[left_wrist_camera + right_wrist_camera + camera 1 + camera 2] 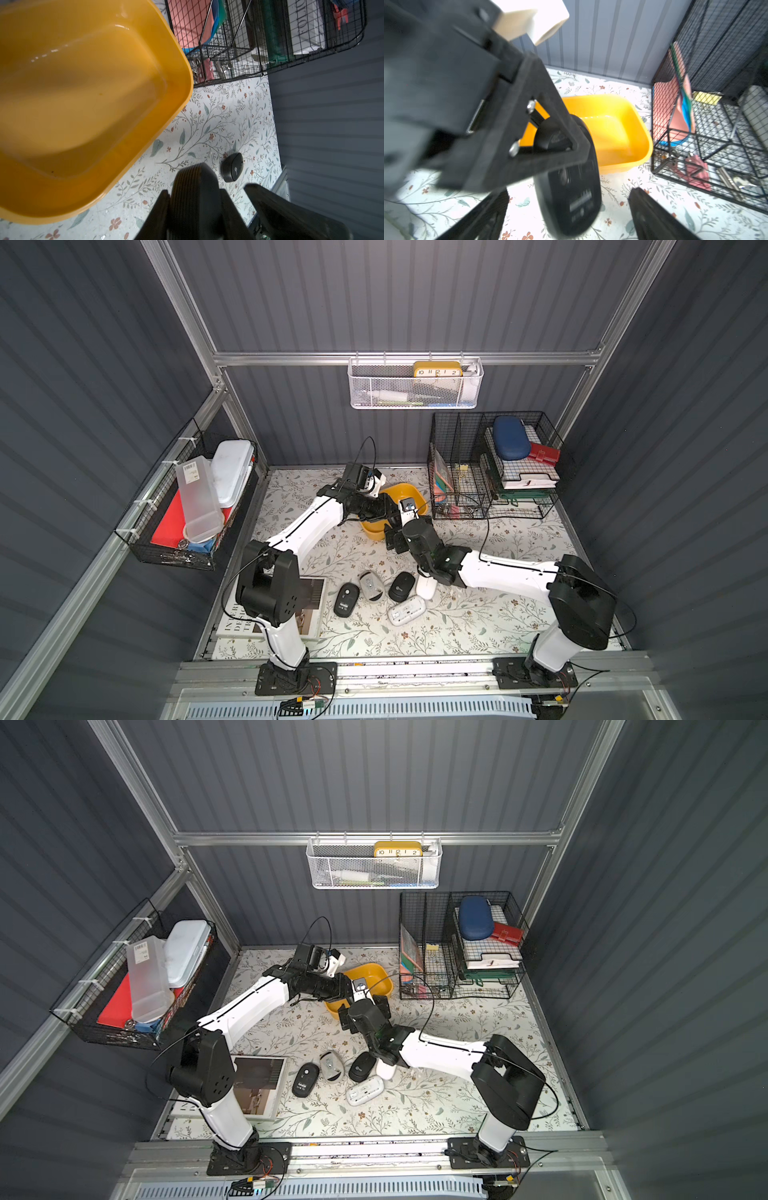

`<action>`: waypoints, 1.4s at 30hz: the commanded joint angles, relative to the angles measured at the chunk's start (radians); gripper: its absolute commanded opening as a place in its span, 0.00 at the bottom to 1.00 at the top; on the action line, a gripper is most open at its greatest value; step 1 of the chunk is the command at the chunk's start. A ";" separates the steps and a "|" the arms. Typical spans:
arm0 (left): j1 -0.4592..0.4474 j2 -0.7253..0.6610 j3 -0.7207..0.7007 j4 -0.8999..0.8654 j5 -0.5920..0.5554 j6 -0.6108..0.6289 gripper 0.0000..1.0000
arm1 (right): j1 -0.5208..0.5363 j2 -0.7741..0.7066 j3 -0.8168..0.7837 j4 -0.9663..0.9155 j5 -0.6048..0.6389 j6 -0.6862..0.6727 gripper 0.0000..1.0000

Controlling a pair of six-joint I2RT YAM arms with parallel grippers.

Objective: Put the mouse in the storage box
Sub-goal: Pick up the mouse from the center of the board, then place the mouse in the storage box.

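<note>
1. The left fingers are clamped on a black mouse, which they hold on edge in the air.
2. In the left wrist view the mouse's ribbed side sits tight between the two fingers.
3. The right fingers are spread wide, one on each side of the mouse, and a gap shows between each finger and the mouse.
4. The mouse hangs over the flowered counter, just beside the near end of the yellow storage box, not inside it.
5. The storage box stands on the counter towards the back wall, close beside the black wire organiser.
6. In both top views the two arms meet at the near end of the box, and the mouse is mostly hidden by them.
7. Five more mice lie in a cluster on the counter nearer the arms' bases: a black one, a grey one, a second black one, a white one partly under the right arm, and another white one.
8. A white mesh basket hangs on the back rail.
</note>
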 commanded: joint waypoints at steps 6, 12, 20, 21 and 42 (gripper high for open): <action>-0.001 0.084 0.131 0.115 -0.326 0.037 0.08 | -0.083 -0.229 -0.135 -0.200 0.006 0.200 0.98; -0.053 0.134 0.180 0.201 -0.623 0.103 0.07 | -0.235 -0.448 -0.298 -0.306 -0.060 0.342 0.98; -0.202 0.335 0.350 0.157 -0.924 0.290 0.07 | -0.258 -0.580 -0.360 -0.380 -0.048 0.371 0.98; -0.209 0.347 0.351 0.158 -0.947 0.315 0.06 | -0.258 -0.597 -0.366 -0.381 -0.041 0.368 0.98; -0.263 0.465 0.204 0.447 -1.162 0.610 0.09 | -0.263 -0.660 -0.410 -0.363 -0.038 0.360 0.98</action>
